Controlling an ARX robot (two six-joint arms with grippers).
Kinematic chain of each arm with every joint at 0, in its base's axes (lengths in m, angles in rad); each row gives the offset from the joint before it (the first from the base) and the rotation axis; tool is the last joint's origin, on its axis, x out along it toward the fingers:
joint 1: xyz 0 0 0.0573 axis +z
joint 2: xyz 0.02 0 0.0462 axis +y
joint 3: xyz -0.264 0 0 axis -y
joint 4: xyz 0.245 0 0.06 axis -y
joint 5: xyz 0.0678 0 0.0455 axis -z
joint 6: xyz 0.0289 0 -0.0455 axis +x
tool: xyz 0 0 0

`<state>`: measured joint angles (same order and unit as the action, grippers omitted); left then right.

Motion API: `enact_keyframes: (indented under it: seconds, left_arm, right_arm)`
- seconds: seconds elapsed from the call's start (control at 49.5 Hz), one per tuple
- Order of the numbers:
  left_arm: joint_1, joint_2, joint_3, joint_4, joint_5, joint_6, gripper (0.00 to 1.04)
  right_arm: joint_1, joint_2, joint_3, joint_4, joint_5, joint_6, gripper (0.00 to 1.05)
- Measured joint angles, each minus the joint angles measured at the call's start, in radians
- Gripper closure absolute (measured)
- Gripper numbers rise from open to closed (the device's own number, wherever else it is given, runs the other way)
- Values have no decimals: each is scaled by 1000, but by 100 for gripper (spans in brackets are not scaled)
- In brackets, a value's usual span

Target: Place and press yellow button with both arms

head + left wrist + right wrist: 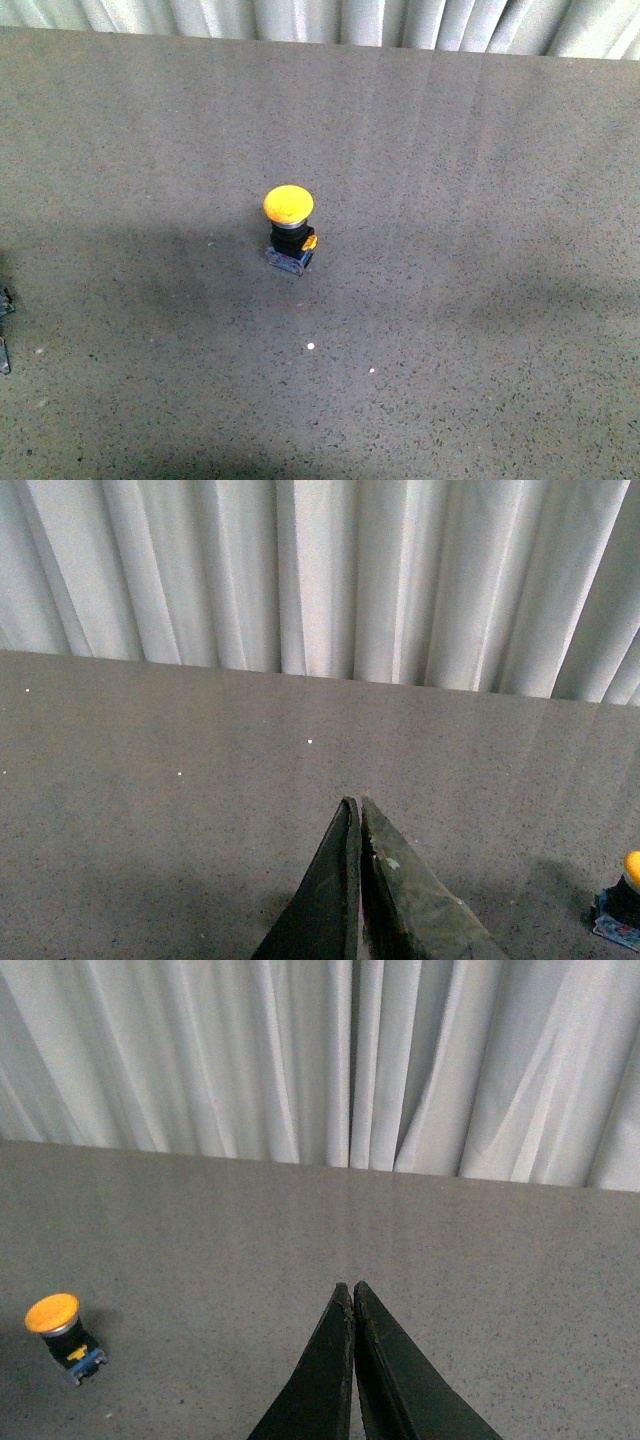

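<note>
The yellow button (pixel 289 229) stands upright near the middle of the grey speckled table (pixel 480 200), domed yellow cap on top, black neck and squarish base below, a small yellow tab on its side. Nothing touches it. In the right wrist view the yellow button (pixel 62 1336) sits far off to one side of my right gripper (pixel 353 1286), which is shut and empty. In the left wrist view only an edge of the yellow button (pixel 624 905) shows at the frame's border, well away from my left gripper (pixel 357 802), also shut with nothing in it. Neither arm shows clearly in the front view.
A white pleated curtain (pixel 330 20) hangs behind the table's far edge. A small dark piece of hardware (pixel 5 330) pokes in at the left border of the front view. Two tiny white specks (pixel 311 346) lie on the table in front of the button.
</note>
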<state>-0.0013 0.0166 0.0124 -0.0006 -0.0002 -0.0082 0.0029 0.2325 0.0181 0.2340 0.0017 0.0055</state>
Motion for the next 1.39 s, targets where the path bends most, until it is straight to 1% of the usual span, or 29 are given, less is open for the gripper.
enact_keyframes:
  seconds: [0.202, 0.242, 0.283, 0.585, 0.606, 0.626, 0.666, 0.707, 0.727, 0.767, 0.787, 0.828, 0.908, 0.989, 1.009, 1.07, 1.13, 1.191, 1.211, 1.252, 1.292, 1.393]
  left_arm:
    - [0, 0, 0, 0, 0, 0, 103]
    - [0, 0, 0, 0, 0, 0, 103]
    - [0, 0, 0, 0, 0, 0, 103]
    - [0, 0, 0, 0, 0, 0, 103]
    - [0, 0, 0, 0, 0, 0, 103]
    - [0, 0, 0, 0, 0, -1, 103]
    - [0, 0, 0, 0, 0, 0, 99]
    - [0, 0, 0, 0, 0, 0, 91]
    - [0, 0, 0, 0, 0, 0, 90]
    - [0, 0, 0, 0, 0, 0, 82]
    - [0, 0, 0, 0, 0, 0, 81]
    - [0, 0, 0, 0, 0, 0, 73]
    - [0, 0, 0, 0, 0, 0, 63]
    - [0, 0, 0, 0, 0, 0, 48]
    - [0, 0, 0, 0, 0, 0, 47]
    - [0, 0, 0, 0, 0, 0, 36]
    - [0, 0, 0, 0, 0, 0, 22]
    - [0, 0, 0, 0, 0, 0, 13]
    - [0, 0, 0, 0, 0, 0, 9]
    - [0, 0, 0, 0, 0, 3, 8]
    - [0, 0, 0, 0, 0, 2, 10]
    - [0, 0, 0, 0, 0, 3, 9]
  right_arm:
    - [0, -62, 0, -63, 0, 0, 103]
    - [0, -142, 0, -174, -3, 0, 103]
    - [0, -198, 0, -222, 0, 0, 103]
    - [0, -225, 0, -231, 0, 0, 103]
    - [0, -225, 0, -231, 0, -2, 103]
    - [0, -226, 0, -231, 0, -2, 100]
    - [0, -227, 0, -231, 0, -2, 94]
    - [0, -227, 0, -231, 0, -2, 87]
    - [0, -227, 0, -231, 0, -2, 85]
    - [0, -227, 0, -231, 0, -2, 78]
    - [0, -227, 0, -231, 0, -2, 77]
    - [0, -227, 0, -231, 0, -2, 69]
    - [0, -227, 0, -231, 0, -2, 59]
    - [0, -227, 0, -232, 0, -2, 45]
    - [0, -227, 0, -232, 0, -2, 43]
    - [0, -227, 0, -232, 0, -2, 32]
    - [0, -227, 0, -232, 0, -2, 18]
    - [0, -227, 0, -232, 0, -2, 10]
    - [0, -227, 0, -232, 0, -2, 8]
    - [0, -227, 0, -232, 0, -2, 8]
    - [0, -227, 0, -232, 0, -2, 9]
    - [0, -227, 0, -232, 0, -2, 9]
